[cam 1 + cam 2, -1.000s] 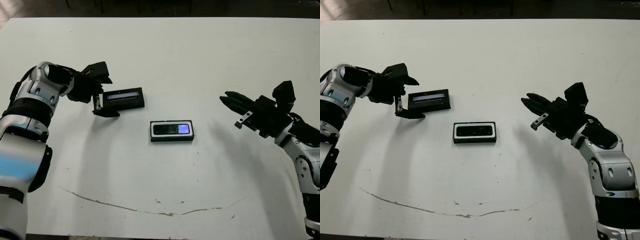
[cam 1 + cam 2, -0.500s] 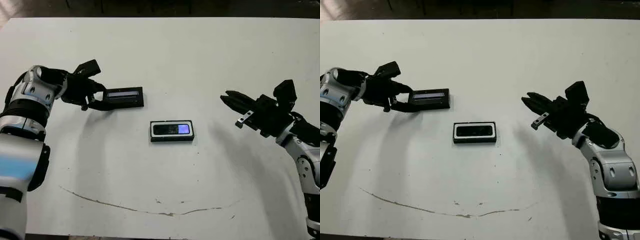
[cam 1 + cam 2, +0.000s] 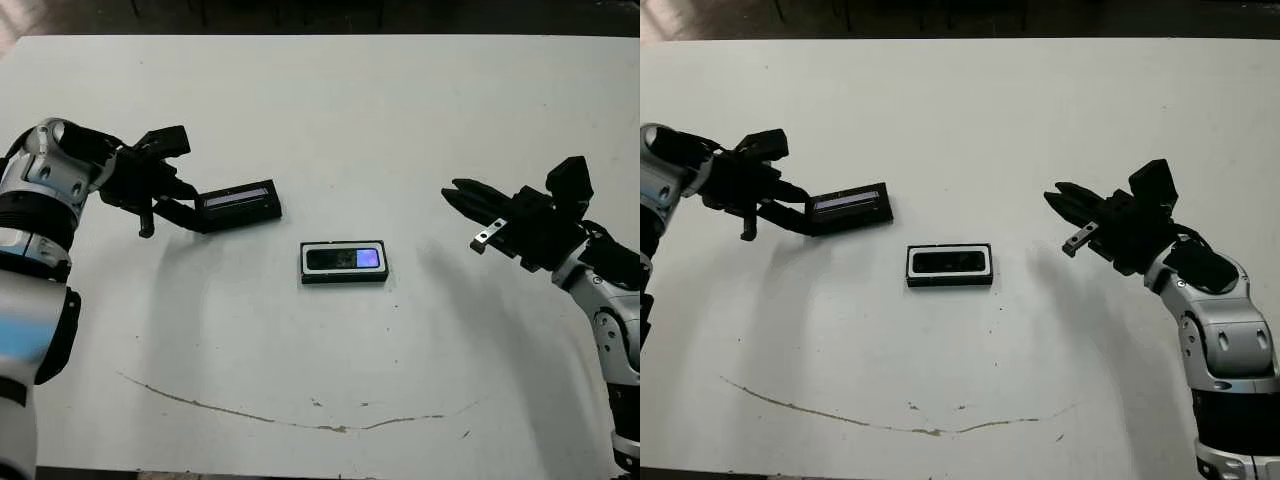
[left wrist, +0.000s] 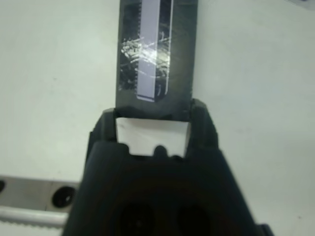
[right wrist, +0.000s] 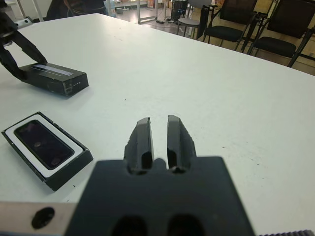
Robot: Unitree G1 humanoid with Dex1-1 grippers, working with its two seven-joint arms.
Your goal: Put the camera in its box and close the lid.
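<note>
The slim black camera (image 3: 343,259) with its blue patch lies inside the box (image 3: 303,262), a small black tray with white lining, at the table's middle. Left of it and further back is the lid (image 3: 238,202), a black slab with a pale stripe, skewed with its left end between the fingers of my left gripper (image 3: 185,210). The left wrist view shows the lid (image 4: 156,54) with its end held between the two fingers. My right gripper (image 3: 452,190) hovers to the right of the box, fingers (image 5: 142,135) shut with nothing in them, pointing past it.
A thin brown curved streak (image 3: 300,420) marks the white table near its front edge. In the right wrist view several dark chairs (image 5: 231,24) stand beyond the far edge of the table.
My left gripper has swung round onto the lid's left end and drawn it slightly left, so the lid now lies skewed. The right arm has barely moved.
</note>
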